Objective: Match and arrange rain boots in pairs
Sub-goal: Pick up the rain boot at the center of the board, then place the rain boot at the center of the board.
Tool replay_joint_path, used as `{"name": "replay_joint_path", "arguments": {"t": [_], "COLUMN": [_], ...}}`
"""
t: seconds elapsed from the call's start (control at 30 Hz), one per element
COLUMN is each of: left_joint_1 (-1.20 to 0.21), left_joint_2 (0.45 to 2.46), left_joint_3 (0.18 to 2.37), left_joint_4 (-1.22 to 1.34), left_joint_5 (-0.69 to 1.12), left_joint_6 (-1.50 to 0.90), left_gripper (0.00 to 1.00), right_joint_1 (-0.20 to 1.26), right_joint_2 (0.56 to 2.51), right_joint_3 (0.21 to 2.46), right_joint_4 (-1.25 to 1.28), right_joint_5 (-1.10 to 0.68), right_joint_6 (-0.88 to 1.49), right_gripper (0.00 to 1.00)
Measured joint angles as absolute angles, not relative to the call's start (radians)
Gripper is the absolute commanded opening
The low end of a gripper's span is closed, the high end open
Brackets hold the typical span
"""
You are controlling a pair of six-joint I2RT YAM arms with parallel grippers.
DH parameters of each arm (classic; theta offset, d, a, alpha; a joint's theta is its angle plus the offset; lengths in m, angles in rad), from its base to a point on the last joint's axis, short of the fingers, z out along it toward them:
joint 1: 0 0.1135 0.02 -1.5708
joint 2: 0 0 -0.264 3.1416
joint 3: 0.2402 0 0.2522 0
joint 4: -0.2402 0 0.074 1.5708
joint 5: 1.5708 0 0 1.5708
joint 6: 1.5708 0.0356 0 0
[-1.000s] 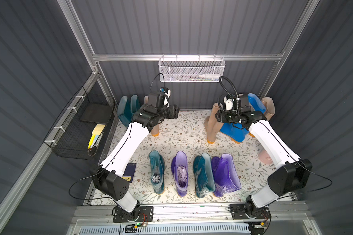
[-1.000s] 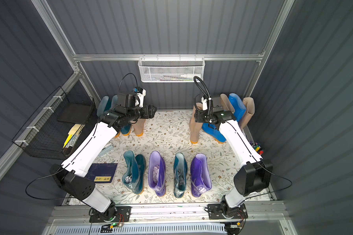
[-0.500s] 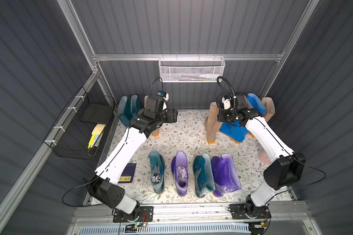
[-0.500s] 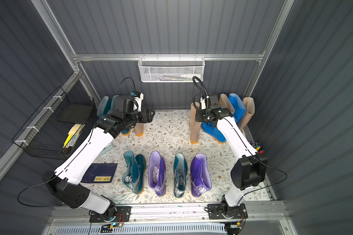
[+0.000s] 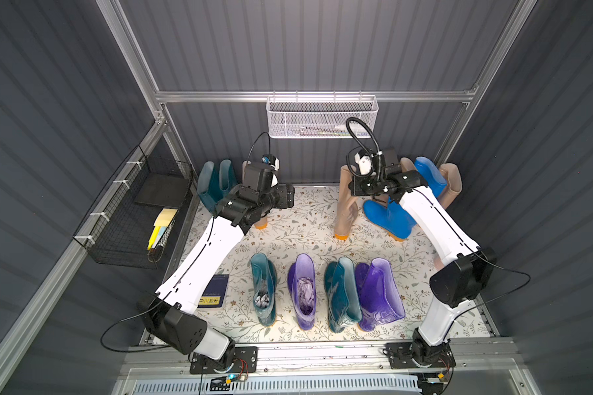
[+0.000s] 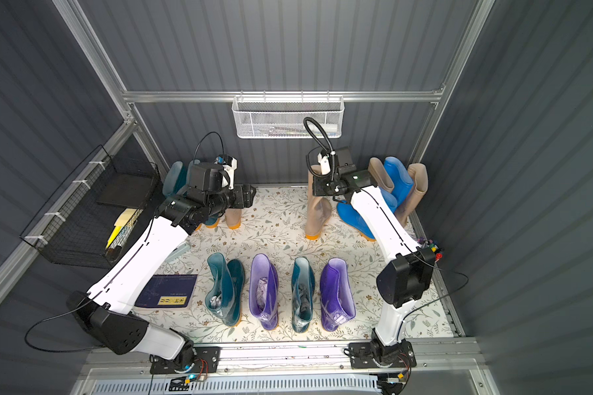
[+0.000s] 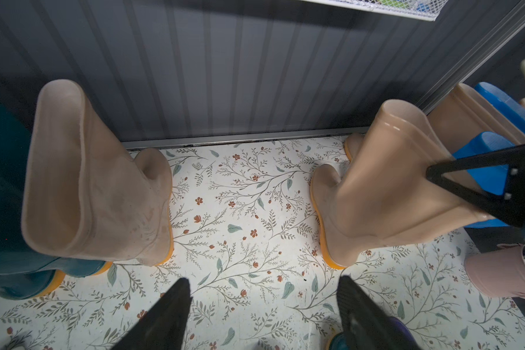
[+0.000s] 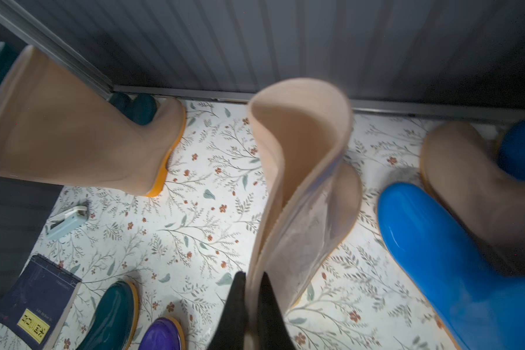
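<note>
My right gripper (image 8: 252,280) is shut on the shaft rim of a beige rain boot (image 8: 300,181) at the back middle (image 5: 346,212); its orange sole looks to rest on the mat. My left gripper (image 7: 262,283) hangs open over bare mat, between that boot (image 7: 376,188) and another beige boot (image 7: 88,181) at the back left. In both top views a front row runs teal (image 5: 263,290), purple (image 5: 303,290), teal (image 5: 341,294), purple (image 5: 379,294). Two teal boots (image 5: 216,181) stand in the back left corner. Blue boots (image 5: 391,219) and beige boots (image 5: 451,181) crowd the back right corner.
A black wire basket (image 5: 134,212) hangs on the left wall and a white mesh basket (image 5: 322,116) on the back wall. A dark blue notebook (image 5: 214,290) and a small pale stapler-like thing (image 8: 67,221) lie at the left. A pink cup (image 7: 503,272) stands at the right.
My right gripper has shut on the beige boot's rim. The left arm has shifted slightly, with its gripper still open.
</note>
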State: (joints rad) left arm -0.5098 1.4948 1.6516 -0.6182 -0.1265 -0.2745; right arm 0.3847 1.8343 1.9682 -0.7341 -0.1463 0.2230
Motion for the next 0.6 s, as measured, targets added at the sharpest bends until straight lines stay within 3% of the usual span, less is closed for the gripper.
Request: {"name": "replay_joint_path", "arguments": {"t": [0.37,0.6], "left_joint_1": [-0.510,-0.510], "left_joint_2": [1.470,1.459], "left_joint_3": [1.639,1.629], "left_joint_4": [-0.652,-0.670], "left_joint_5": [-0.173,-0.195], "left_joint_6": [-0.267,-0.263], "left_gripper": [0.80,0.81], "right_joint_1": [0.542,0.598], "right_joint_2": [2.057,2.151], "right_joint_3": [2.278,2.302], "right_joint_4": [-0.768,-0.772], "right_joint_5": [-0.142,-0.144], "right_joint_6": [0.229,0.268], "right_gripper": [0.00,0.00]}}
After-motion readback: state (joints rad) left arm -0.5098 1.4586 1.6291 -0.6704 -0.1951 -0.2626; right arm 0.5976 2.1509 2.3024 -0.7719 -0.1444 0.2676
